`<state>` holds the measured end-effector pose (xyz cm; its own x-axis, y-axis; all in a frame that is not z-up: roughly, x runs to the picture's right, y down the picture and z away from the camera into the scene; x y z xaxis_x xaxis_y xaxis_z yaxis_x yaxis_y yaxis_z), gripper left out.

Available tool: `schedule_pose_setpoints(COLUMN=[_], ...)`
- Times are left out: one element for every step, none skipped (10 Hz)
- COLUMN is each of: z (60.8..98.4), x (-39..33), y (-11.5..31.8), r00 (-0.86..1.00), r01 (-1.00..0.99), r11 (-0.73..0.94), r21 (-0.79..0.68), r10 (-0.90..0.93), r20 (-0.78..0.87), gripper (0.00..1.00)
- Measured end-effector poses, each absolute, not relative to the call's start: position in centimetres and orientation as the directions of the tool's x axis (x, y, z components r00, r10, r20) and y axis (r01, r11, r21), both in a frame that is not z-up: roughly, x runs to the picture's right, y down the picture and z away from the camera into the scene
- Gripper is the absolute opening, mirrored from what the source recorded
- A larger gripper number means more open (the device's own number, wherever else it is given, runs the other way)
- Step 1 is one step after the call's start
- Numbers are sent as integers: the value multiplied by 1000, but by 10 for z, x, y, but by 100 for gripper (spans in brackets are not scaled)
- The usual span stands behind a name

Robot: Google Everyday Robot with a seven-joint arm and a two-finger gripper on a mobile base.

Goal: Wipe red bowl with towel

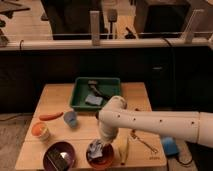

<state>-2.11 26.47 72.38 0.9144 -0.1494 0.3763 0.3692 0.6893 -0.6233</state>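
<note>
The red bowl (102, 159) sits at the table's front edge, right of centre. The pale blue-grey towel (96, 149) lies crumpled inside it. My white arm reaches in from the right, bends over the table and points down into the bowl. My gripper (101, 143) is at the towel, shut on it, with its tips buried in the folds.
A purple-maroon bowl (59, 156) stands just left of the red bowl. Further left are an orange cup (40, 131), a carrot (51, 116) and a small blue cup (70, 118). A green tray (80, 97) holds a grey-blue block (93, 100). Utensils (144, 142) lie to the right.
</note>
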Motion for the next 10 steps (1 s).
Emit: schedule_pose_setpoints(z=[721,715,710,706,700,696,693,688,684,678], x=[-34,-43,-46,-45,-42,-40,-35,-22,-11,5], y=[269,279,286,293,301,306,309,310,309,307], r00=[903,892,887,886,885,885,890,901,910,923], r01=[394,422,433,438,441,442,434,414,395,368], r11=[676,652,640,628,612,603,599,602,609,621], r21=[-622,-630,-635,-643,-657,-664,-673,-683,-688,-693], r10=[-161,-174,-177,-178,-175,-174,-171,-163,-158,-152], r20=[398,417,426,429,431,431,422,401,382,353], gripper=[0,0,0,0,0,0,0,0,0,0])
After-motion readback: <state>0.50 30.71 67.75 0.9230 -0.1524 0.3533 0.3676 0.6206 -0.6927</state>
